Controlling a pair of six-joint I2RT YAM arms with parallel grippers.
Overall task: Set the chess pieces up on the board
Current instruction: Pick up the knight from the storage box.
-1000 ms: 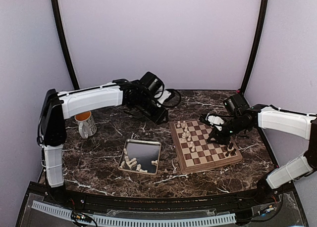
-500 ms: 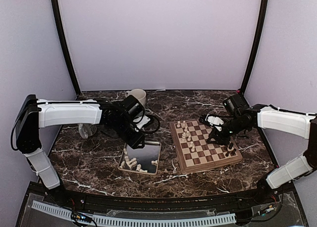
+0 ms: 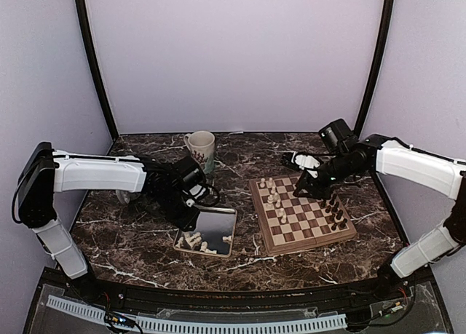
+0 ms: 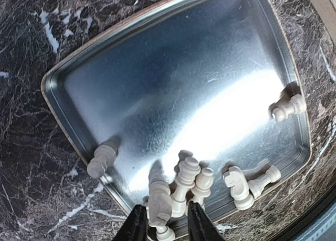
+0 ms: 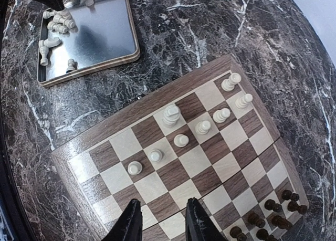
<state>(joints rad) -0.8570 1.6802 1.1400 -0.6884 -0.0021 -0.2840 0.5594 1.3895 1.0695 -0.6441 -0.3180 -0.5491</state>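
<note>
Left wrist view alone: left end effector parted, straddling one of the cream-white chess pieces heaped in the rectangular silver metal tray. Right wrist view: right end effector parted, empty, over the square wooden checkered board, more pieces standing ahead.

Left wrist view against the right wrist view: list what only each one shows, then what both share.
Only the left wrist: the left gripper with its fingers either side of one cream piece in the pile at the rim of the metal tray. Only the right wrist: the board's checkered top, cream pieces standing on it, dark pieces at its corner, and the open right gripper over it. Both: the metal tray, loose cream pieces lying in it, and the marble table.
</note>
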